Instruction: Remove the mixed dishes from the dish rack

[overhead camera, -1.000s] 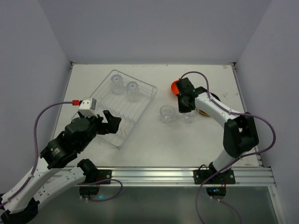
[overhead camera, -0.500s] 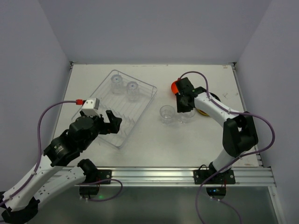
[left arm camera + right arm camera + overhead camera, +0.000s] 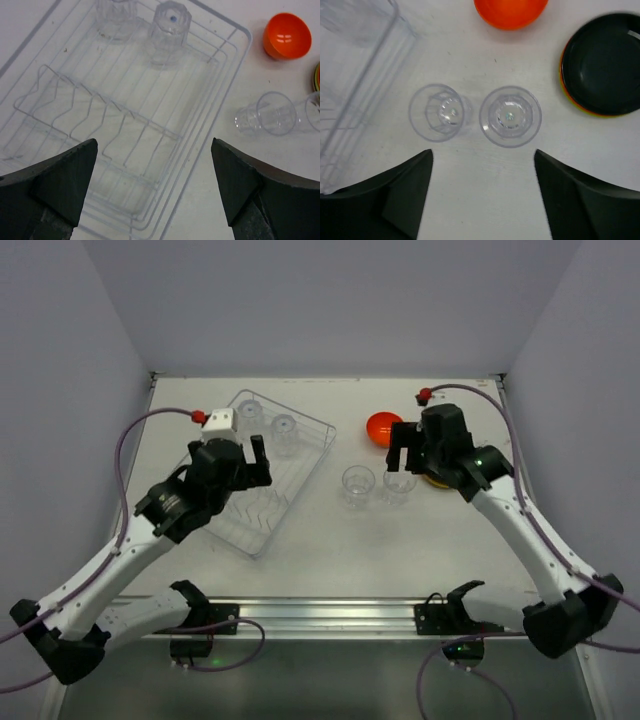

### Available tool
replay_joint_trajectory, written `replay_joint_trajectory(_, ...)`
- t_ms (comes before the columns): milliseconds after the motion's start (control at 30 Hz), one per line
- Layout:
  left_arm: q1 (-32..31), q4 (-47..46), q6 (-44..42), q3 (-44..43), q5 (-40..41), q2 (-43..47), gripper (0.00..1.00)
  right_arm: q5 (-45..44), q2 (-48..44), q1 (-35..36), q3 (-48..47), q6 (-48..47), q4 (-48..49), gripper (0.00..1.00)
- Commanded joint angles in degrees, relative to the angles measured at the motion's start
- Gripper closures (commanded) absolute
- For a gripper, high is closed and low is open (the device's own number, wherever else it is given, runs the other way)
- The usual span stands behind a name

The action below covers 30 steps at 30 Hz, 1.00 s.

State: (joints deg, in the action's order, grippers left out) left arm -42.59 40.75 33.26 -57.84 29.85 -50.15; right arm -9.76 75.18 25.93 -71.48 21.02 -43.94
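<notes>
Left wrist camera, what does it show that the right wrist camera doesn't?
Only the left wrist: two glasses standing at the far end of the rack, and its inner prongs.
Only the right wrist: most of the black plate on top of a stack.
Both: the rack, the orange bowl, and the table glasses, though the left wrist view cuts one off at its edge.
</notes>
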Motion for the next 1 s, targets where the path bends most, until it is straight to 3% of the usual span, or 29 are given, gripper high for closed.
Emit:
replay_joint_trajectory(0, 6.4, -3.9, -2.5, -8.9, 0.2, -11.7, 0.00, 1.0, -13.8, 0.3, 2.4, -0.2, 4.0, 0.10)
replay_joint_trajectory(33, 11.7, -5.4, -3.9, -11.5, -5.8, -16.1, 0.00, 3.0, -20.3, 0.3, 4.3, -0.4, 6.4, 0.01)
replay_joint_trajectory(100, 17.9, -9.2, -4.8, -13.9, -9.9, -20.1, 0.00, 9.4, -26.8, 0.3, 11.8, -0.6, 15.7, 0.01)
replay_joint_trajectory(200, 21.6, -10.4, -5.7, -21.8, -14.8, -30.2, 0.00, 14.1, -36.3, 0.3, 19.3, 0.8, 22.5, 0.01)
replay_joint_trajectory(333, 24.8, -3.2, -3.6, -37.0, -12.7, -48.6, 0.00, 17.7, -39.7, 0.3, 23.0, 2.2, 23.0, 0.01)
replay_joint_trajectory(533, 25.5, 1.3, -1.6, -51.5, -9.0, -63.5, 0.00, 19.7, -39.8, 0.3, 25.7, 2.3, 23.5, 0.01)
replay_joint_trajectory(633, 26.2, 4.8, -0.3, -55.9, -7.1, -68.7, 0.00, 19.8, -40.5, 0.3, 25.3, 2.1, 23.1, 0.01)
replay_joint_trajectory(967, 27.0, 0.9, 0.3, -54.5, -5.3, -73.0, 0.00, 20.6, -43.1, 0.3, 26.3, 2.0, 23.6, 0.01)
